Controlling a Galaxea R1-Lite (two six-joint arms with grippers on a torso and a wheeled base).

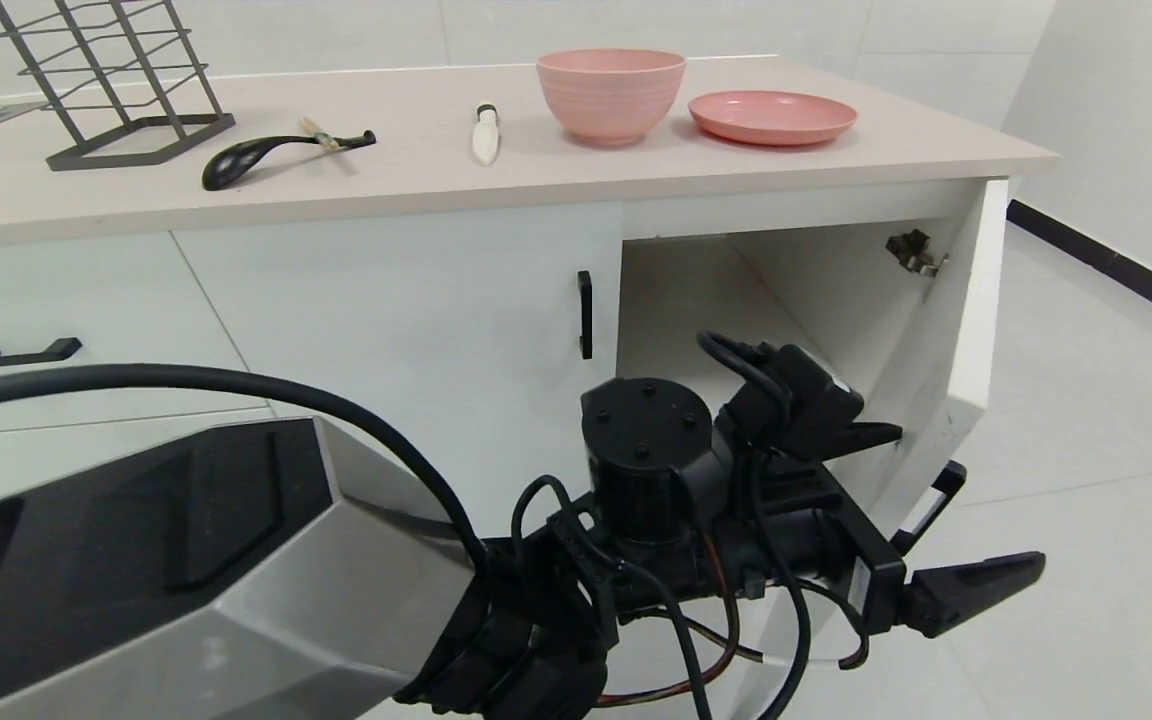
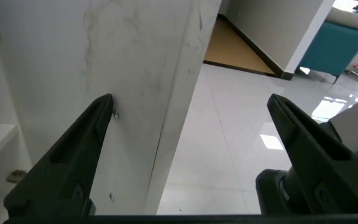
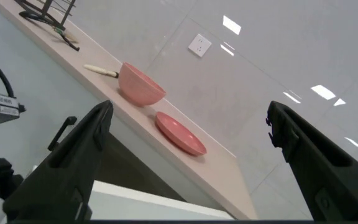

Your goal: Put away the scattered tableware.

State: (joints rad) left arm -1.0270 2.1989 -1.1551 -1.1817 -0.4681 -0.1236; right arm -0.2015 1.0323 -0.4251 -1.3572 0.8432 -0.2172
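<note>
Main risk, as I'm judging it: the left claw (image 1: 971, 495) is sitting right at the open cupboard door (image 1: 976, 300), lower right of the head view. Any lift toward the worktop (image 1: 416, 175) is likely to clip that door. The loose cables behind the wrist could also catch on its black handle (image 1: 952, 474).

The left claw's jaws are spread wide and gripping nothing. The door's edge is running between them, one finger by the inner face, the other over the floor (image 1: 1086, 450). I can't tell whether they're touching the door. The right claw (image 3: 188, 109) is equally wide, empty, and facing the worktop.

All the tableware is lying on the worktop along the top of the head view:
- pink bowl (image 1: 611, 92) at top centre
- pink plate (image 1: 772, 115) just beside it on the right, apart from it
- white spoon (image 1: 485, 135) to the left of the bowl
- black spoon (image 1: 236, 160) further left, near the rack (image 1: 116, 80) in the upper left

Second risk: the bowl's smooth round wall could slip out of a rim pinch.
</note>
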